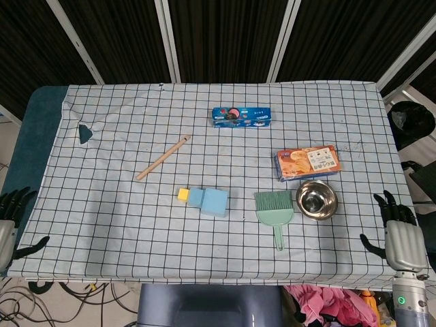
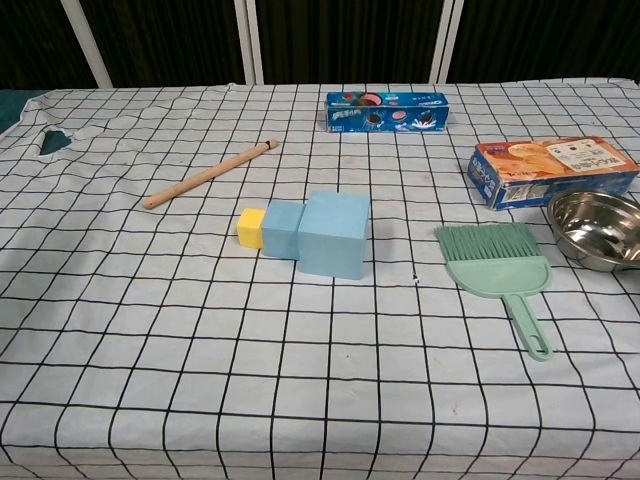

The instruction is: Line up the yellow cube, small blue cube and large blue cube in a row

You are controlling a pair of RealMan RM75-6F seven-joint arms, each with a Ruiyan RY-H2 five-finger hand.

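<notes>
Three cubes stand touching in a row near the table's middle: the yellow cube [image 1: 183, 195] [image 2: 251, 227] at the left, the small blue cube [image 1: 196, 198] [image 2: 283, 230] in between, the large blue cube [image 1: 215, 202] [image 2: 335, 235] at the right. In the head view my left hand [image 1: 7, 223] hangs beyond the table's left edge, fingers spread, holding nothing. My right hand [image 1: 398, 234] hovers off the right front corner, also with spread, empty fingers. Neither hand shows in the chest view.
A wooden stick [image 1: 163, 157] [image 2: 208, 174] lies left of the cubes. A blue biscuit box [image 1: 241, 117] sits at the back, an orange box [image 1: 307, 162], a steel bowl [image 1: 317, 199] and a green dustpan brush [image 1: 274, 207] to the right. Checked cloth [image 1: 102, 204] covers the table.
</notes>
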